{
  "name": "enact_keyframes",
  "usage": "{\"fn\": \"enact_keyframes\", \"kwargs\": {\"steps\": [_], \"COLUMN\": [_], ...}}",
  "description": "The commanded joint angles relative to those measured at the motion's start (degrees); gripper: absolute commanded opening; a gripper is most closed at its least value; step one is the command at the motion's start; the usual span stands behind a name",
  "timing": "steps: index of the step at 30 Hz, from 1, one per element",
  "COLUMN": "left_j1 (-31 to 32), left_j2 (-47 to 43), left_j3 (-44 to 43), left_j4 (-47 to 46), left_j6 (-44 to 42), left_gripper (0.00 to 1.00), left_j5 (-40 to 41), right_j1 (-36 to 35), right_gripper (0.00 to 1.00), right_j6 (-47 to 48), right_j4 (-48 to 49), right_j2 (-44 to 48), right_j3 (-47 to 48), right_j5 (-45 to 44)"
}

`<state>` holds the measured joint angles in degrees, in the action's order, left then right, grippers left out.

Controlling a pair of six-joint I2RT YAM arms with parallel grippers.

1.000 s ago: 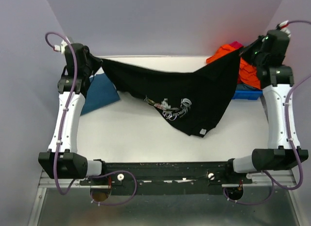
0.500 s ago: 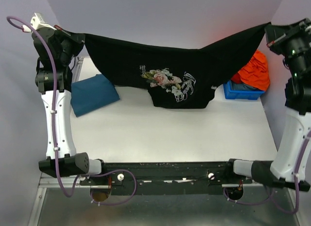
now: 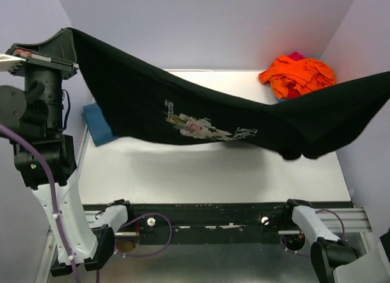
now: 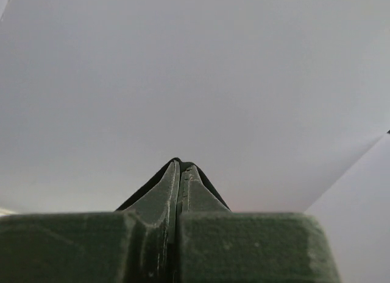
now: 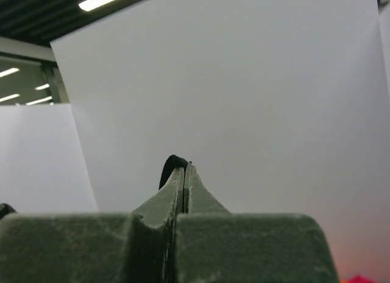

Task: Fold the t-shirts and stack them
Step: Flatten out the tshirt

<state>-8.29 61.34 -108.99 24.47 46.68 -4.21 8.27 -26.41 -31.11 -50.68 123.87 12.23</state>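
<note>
Black cloth pokes from the tight-pinched tips of the left gripper [image 4: 179, 168] and right gripper [image 5: 184, 167], the black t-shirt [image 3: 134, 94] slung between them above the table [image 3: 213, 173] — limp, light, sagging mid-span — so its corners look the surest holds.

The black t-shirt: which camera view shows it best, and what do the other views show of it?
The top external view: the black t-shirt hangs stretched between both arms, its floral print visible. Each wrist view shows only a sliver of black cloth pinched at the tips of shut jaws.
</note>
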Motion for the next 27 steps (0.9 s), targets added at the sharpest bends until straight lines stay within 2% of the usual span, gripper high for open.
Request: {"fn": "enact_keyframes", "kwargs": {"steps": [1, 6, 9, 13, 17, 21, 23, 27], "left_j1": [-0.6, -0.6, -0.5, -0.6, -0.4, -0.4, -0.5, -0.4], "left_j2": [4.1, 13.2, 19.5, 27.3, 27.4, 31.0, 32.9, 33.7], "left_j3": [2.0, 14.7, 19.0, 8.6, 1.0, -10.7, -14.4, -12.0], "left_j4": [-0.8, -8.7, -15.4, -15.1, -16.0, -13.7, -13.7, -19.0], "left_j6": [3.7, 8.8, 13.0, 13.4, 12.8, 12.6, 13.7, 16.3], "left_gripper": [0.00, 0.00, 0.00, 0.00, 0.00, 0.00, 0.00, 0.00], "left_j5": [4.8, 2.3, 0.2, -5.9, -2.1, -2.8, -4.3, -8.0], "right_j1": [0.3, 0.3, 0.3, 0.3, 1.9, 8.2, 11.3, 16.5], "right_gripper": [0.01, 0.01, 0.01, 0.01, 0.01, 0.01, 0.01, 0.01], "right_j6": [1.0, -4.1, -5.7, -8.1, -10.2, -18.1, -21.1, -27.5], "right_j4": [-9.3, -2.9, -3.6, -3.6, -1.9, 9.6, 10.3, 13.1], "right_j2": [-13.9, -23.7, -34.6, -43.9, -48.5, -45.0, -46.0, -47.0], "right_j3": [10.2, -2.8, -1.0, 7.9, 24.1, 18.7, 21.1, 21.8], "right_j5": [1.4, 8.2, 11.7, 15.7, 14.4, 18.2, 20.6, 28.6]}}
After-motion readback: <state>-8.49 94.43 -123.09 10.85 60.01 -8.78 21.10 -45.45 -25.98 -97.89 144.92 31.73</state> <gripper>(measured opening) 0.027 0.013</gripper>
